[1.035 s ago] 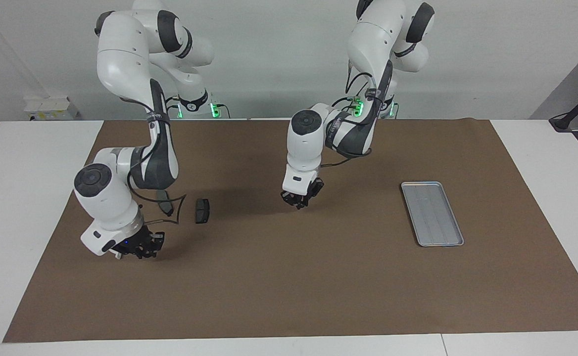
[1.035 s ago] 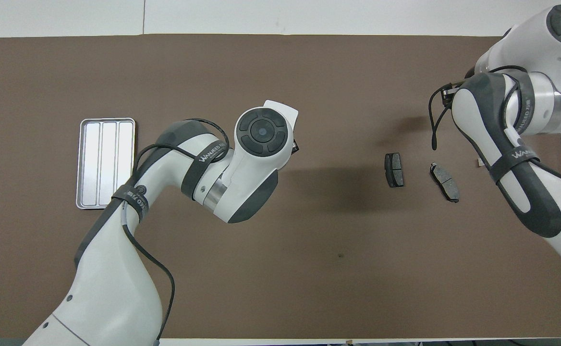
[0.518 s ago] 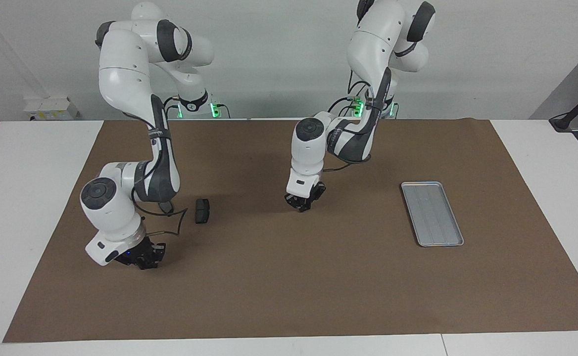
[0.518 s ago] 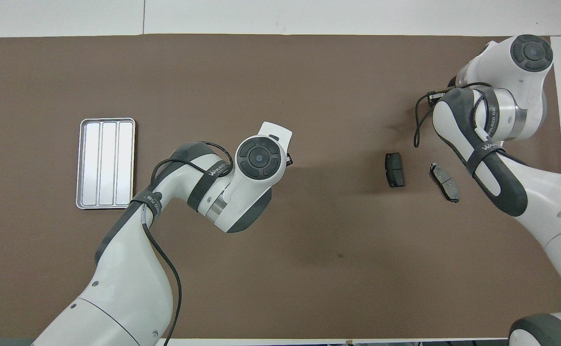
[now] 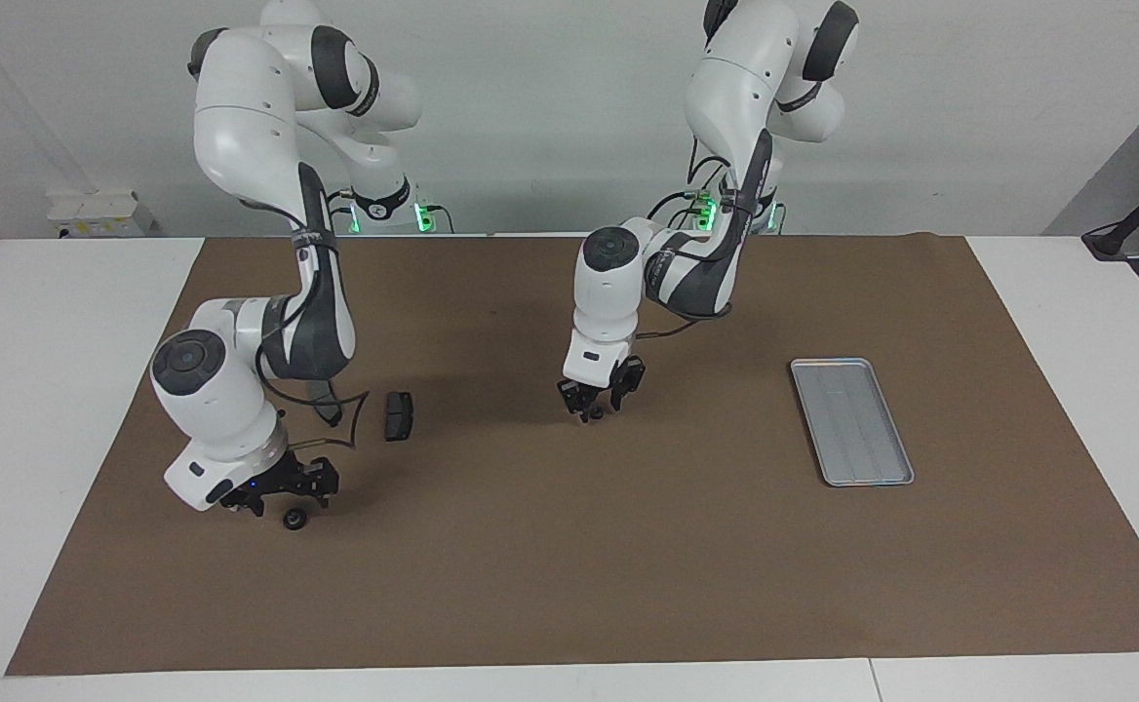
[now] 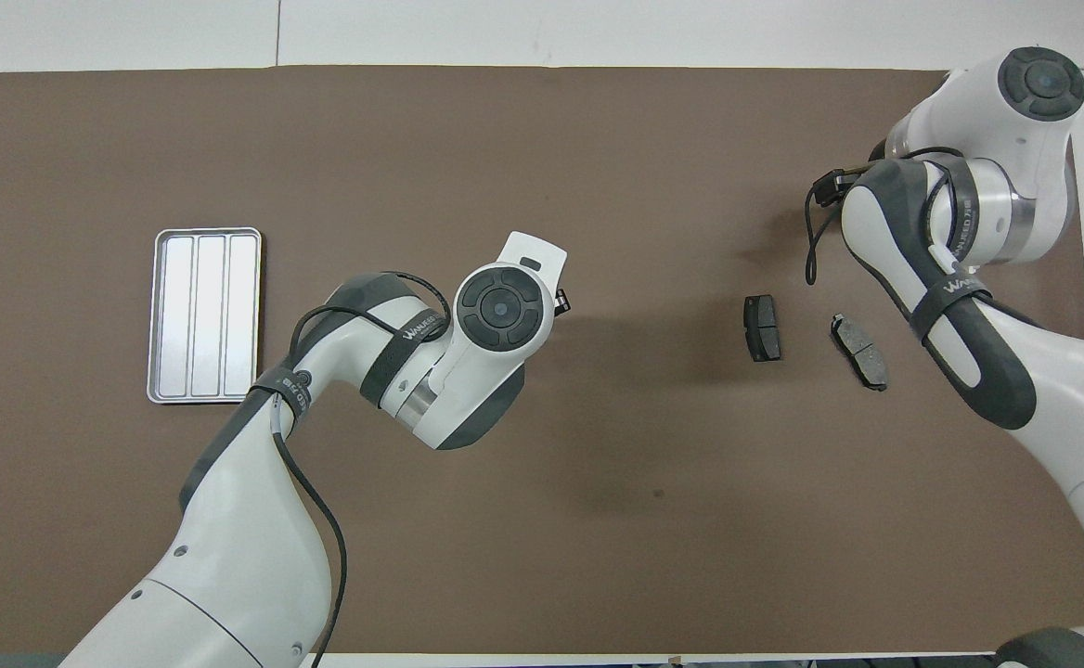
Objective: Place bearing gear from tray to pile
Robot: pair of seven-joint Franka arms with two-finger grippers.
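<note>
The silver-grey tray (image 5: 852, 421) lies empty toward the left arm's end; it also shows in the overhead view (image 6: 205, 315). A small dark round bearing gear (image 5: 293, 520) lies on the mat just under my right gripper (image 5: 289, 492), which is open and low over it. Two dark brake pads (image 6: 762, 327) (image 6: 859, 351) lie nearer to the robots than this gear; one shows in the facing view (image 5: 398, 416). My left gripper (image 5: 599, 395) is open, low over the mat's middle, with a small dark part (image 5: 596, 414) under it. No white bracket shows.
A brown mat (image 5: 569, 585) covers the white table. The right arm's forearm (image 5: 311, 331) hangs beside one brake pad. In the overhead view both grippers are hidden under their own wrists (image 6: 502, 306) (image 6: 1043, 83).
My right gripper has opened and the bearing gear now lies on the mat beneath it. My left gripper's fingers have spread and a small dark part shows under them.
</note>
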